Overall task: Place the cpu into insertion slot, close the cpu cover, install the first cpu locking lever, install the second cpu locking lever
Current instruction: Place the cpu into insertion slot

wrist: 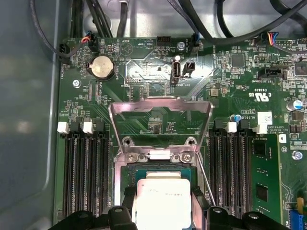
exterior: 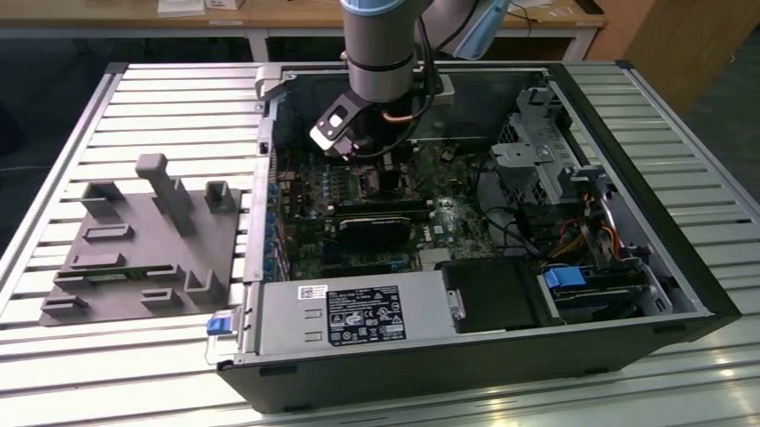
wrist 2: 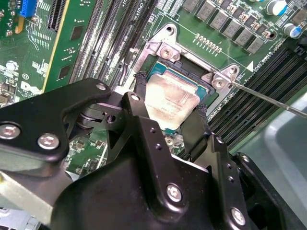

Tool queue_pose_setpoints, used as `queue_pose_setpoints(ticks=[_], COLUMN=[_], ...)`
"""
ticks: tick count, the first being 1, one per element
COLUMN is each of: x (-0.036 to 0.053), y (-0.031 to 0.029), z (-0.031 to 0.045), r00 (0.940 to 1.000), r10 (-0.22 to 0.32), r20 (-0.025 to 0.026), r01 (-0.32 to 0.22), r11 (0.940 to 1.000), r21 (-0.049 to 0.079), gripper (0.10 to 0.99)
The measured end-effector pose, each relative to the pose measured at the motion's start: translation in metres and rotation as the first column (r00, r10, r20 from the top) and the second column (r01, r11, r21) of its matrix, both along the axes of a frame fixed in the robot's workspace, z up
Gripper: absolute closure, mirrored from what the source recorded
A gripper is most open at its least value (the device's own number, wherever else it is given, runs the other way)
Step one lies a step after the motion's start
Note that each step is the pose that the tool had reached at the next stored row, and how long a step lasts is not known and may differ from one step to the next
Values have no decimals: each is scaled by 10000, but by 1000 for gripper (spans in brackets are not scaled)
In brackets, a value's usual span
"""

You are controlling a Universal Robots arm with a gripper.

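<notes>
Computer case (exterior: 475, 365): black, side panel off, open face upward, on slatted metal tabletop (exterior: 677, 116). Power supply (exterior: 344, 316): silver box inside the case along its near edge in the exterior view, bearing white printed labels with small symbols; blue tab (exterior: 219, 326) just beside its corner on the exterior view's left. Fixture (exterior: 142, 240): grey, moulded, with upright posts, on the tabletop beside the case on the exterior view's left. Motherboard (wrist: 230, 96): green, flat on the case floor, covered in fine white printed lettering, with one small white sticker (wrist: 264, 117) and a round coin battery (wrist: 101, 67). Memory slots (wrist: 86, 177): black, in two banks, one on either side of the socket. Insertion slot (wrist 2: 165, 73): dark square socket with silvery rim, between the two banks. Cpu cover (wrist: 160, 101): thin silver frame, raised and open, tilted back from the slot at its hinge side, board visible through the cut-out centre. Locking lever (wrist 2: 268, 99): thin metal rod slanting away from a corner of the slot. Cpu (wrist: 163, 201): dull silver top with faint print, over the insertion slot and within its rim; fully seated or just above, cannot tell. Hand (wrist 2: 170, 103): black, two fingers (wrist 2: 140, 96) closed against opposite edges of the cpu, gripping it. Arm (exterior: 380, 44): grey, reaching down from above into the case, wrist close to vertical over the board.
</notes>
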State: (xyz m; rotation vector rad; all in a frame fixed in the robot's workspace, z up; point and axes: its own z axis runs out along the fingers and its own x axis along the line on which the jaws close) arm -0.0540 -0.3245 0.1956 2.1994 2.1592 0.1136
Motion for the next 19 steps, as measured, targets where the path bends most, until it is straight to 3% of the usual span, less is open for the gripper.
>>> queue_pose_setpoints(ticks=[19], x=[0], y=[1], z=[-21], r00=[10000], r10=[43], r20=[1], r01=[-43], r11=[10000], r21=[19], gripper=[549])
